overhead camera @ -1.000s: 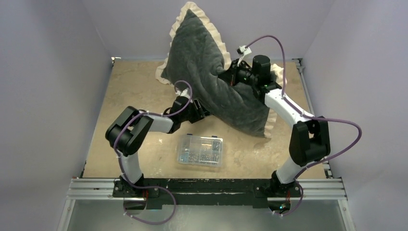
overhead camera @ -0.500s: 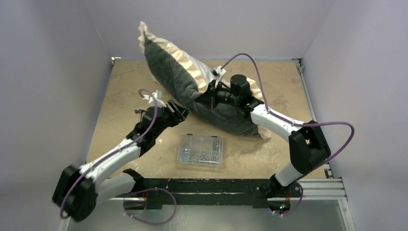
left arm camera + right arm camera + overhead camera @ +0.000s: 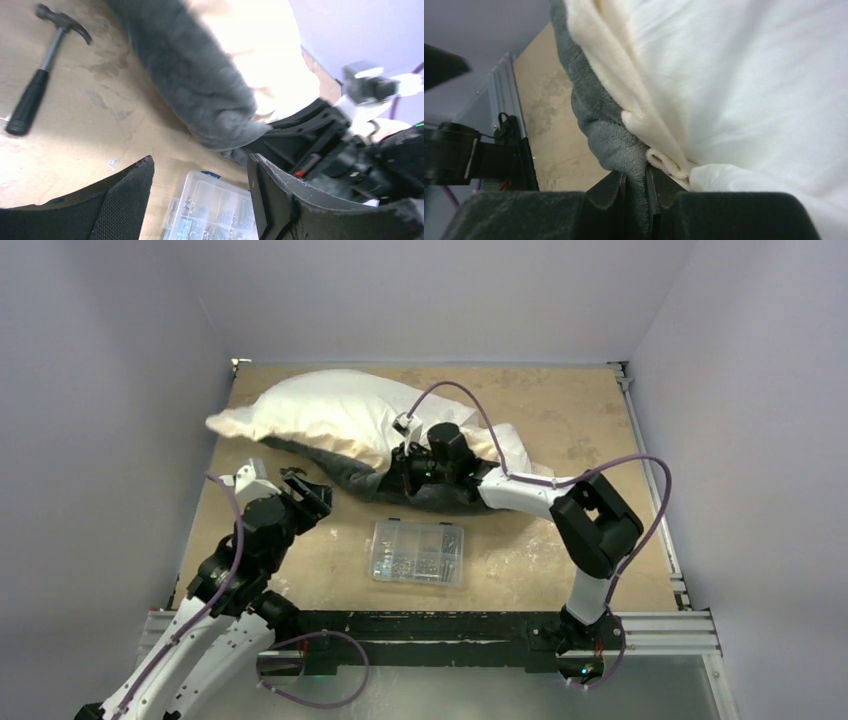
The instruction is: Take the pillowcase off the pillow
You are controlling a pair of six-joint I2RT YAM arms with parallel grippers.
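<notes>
Nearest in, a clear parts box (image 3: 417,553) sits on the counter (image 3: 600,420) between the two arms. Just left of it the left claw (image 3: 307,490) hangs wide open, gripping nothing, and a hammer (image 3: 42,75) lies flat on the wood beyond it. Further back, the right claw (image 3: 636,200) is clamped tight on the pillowcase (image 3: 345,468), pinching a fold of grey plush. The bundle sprawls across the far left of the counter, pale side up, grey underneath. That bright white bulk beside the cream fold is probably the pillow (image 3: 764,75).
</notes>
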